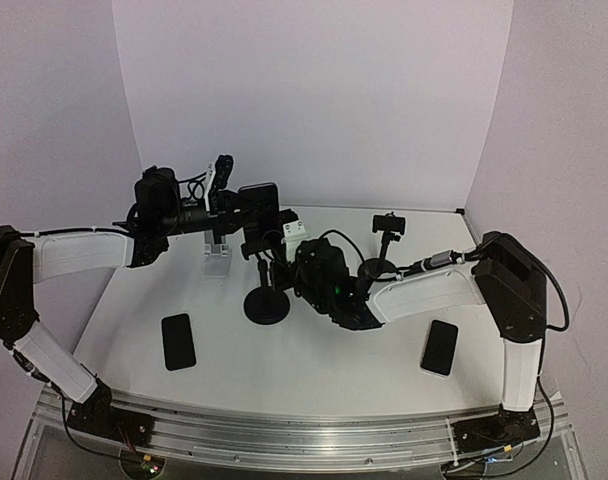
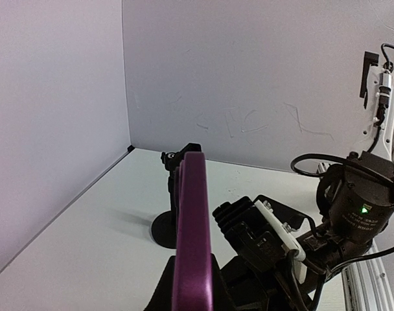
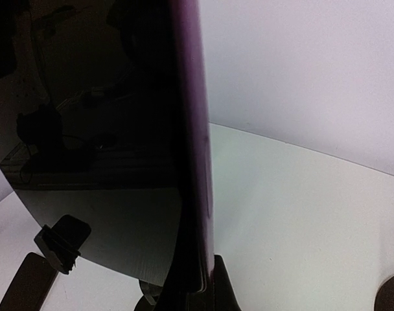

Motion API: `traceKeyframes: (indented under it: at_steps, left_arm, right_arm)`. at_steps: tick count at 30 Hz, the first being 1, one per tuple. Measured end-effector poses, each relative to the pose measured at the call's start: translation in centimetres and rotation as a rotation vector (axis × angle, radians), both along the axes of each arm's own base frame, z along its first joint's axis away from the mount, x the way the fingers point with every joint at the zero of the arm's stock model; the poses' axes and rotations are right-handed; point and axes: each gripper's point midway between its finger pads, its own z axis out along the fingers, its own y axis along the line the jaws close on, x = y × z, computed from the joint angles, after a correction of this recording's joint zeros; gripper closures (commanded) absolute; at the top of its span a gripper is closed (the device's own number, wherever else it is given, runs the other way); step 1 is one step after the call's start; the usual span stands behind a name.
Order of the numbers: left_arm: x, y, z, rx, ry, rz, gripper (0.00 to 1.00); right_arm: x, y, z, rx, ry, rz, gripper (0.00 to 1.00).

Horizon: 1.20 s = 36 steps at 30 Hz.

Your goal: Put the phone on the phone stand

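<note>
While a spare handset (image 1: 178, 341) lies flat on the left of the white table (image 1: 314, 375), the left gripper (image 1: 240, 207) reaches rightward above a clear acrylic holder (image 1: 216, 257), its fingers pinching the purple-edged phone (image 1: 259, 203). That phone stands upright in the air at the back middle, just above the head of the black phone stand (image 1: 267, 303), whose round base sits on the table; whether phone and stand touch cannot be told. The small white piece close by is a mount on the right gripper's wrist. From the right, the right gripper (image 1: 284, 262) is pressed together beside the stand's pole, under the phone; whether it grips anything cannot be told. Farther right stand a smaller black mount (image 1: 387, 240) and, flat near the front, a second handset (image 1: 440, 347)
</note>
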Motion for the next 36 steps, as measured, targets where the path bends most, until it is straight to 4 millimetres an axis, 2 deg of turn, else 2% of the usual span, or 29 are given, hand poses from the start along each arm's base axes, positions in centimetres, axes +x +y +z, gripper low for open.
traceKeyframes:
  at_steps: [15,36]
  left_arm:
    - [0.6,0.7,-0.3,0.014,0.11,0.084,1.0]
    - [-0.2,1.3,-0.2,0.035,0.048,0.098,1.0]
  right_arm:
    - [-0.2,0.3,0.0,-0.009,0.013,0.003,1.0]
    - [0.0,0.6,0.0,0.006,0.055,0.016,1.0]
